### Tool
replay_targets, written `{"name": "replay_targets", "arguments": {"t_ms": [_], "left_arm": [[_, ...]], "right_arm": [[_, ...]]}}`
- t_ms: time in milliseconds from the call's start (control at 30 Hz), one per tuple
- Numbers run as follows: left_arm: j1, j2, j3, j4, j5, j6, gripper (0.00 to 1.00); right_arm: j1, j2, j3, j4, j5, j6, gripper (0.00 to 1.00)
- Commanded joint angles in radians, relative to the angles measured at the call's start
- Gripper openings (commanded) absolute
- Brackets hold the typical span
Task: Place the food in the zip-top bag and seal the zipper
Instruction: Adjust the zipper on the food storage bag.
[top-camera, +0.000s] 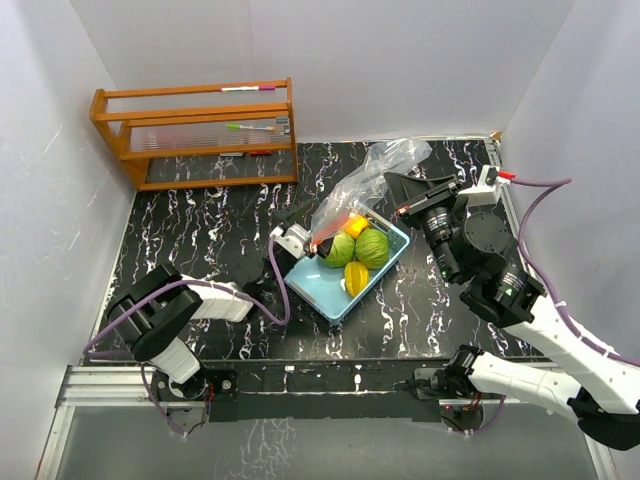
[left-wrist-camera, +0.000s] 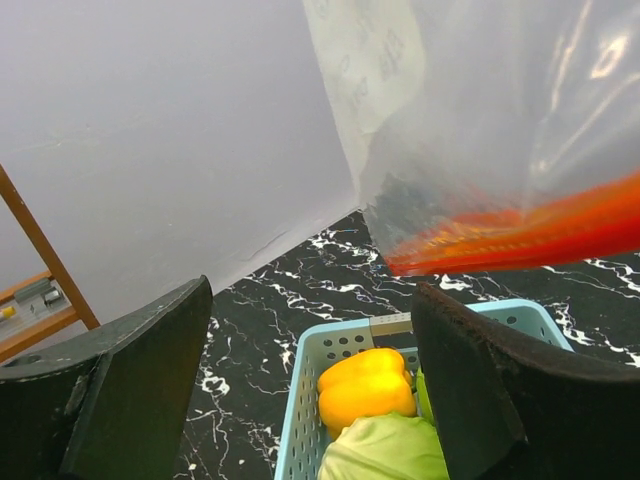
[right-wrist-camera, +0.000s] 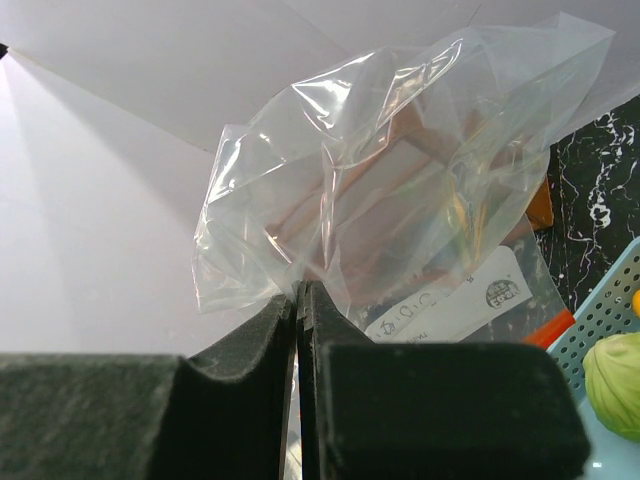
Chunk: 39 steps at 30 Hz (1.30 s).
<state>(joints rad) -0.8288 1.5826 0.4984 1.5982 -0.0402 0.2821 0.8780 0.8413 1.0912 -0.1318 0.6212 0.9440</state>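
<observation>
The food lies in a light blue tray (top-camera: 322, 296): two green round pieces (top-camera: 372, 247), a yellow pepper (top-camera: 354, 225) and a yellow piece (top-camera: 355, 278). The clear zip-top bag (top-camera: 385, 165) hangs above the tray's far side, and my right gripper (top-camera: 392, 182) is shut on its upper plastic (right-wrist-camera: 400, 170). The red zipper (top-camera: 333, 230) runs along the bag's lower edge, just over the tray. My left gripper (top-camera: 298, 234) hovers at the tray's far left corner, open. In its wrist view the yellow pepper (left-wrist-camera: 366, 388) and a green piece (left-wrist-camera: 385, 450) show between its wide fingers, and the zipper (left-wrist-camera: 520, 235) crosses above.
A wooden rack (top-camera: 200, 130) with pens stands at the back left of the black marbled table. White walls close in on the left, back and right. The tray sits at an angle in the middle, between the two arms.
</observation>
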Motion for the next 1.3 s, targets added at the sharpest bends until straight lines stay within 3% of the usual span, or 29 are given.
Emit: {"name": "replay_targets", "arguments": {"t_ms": [0,667,1267], "left_arm": [[-0.006,-0.016,0.042,0.193,-0.018,-0.037,0.78],[-0.006,-0.069,0.013,0.193,0.043,-0.168,0.74],[-0.006,-0.055,-0.032,0.194,0.021,-0.166,0.72]], "right_arm": [[0.004,-0.029,0.013,0.02,0.0,0.009,0.08],[0.004,-0.031,-0.022,0.07,0.032,-0.011,0.08],[0.004,-0.007,-0.014,0.13,0.04,-0.04,0.08]]}}
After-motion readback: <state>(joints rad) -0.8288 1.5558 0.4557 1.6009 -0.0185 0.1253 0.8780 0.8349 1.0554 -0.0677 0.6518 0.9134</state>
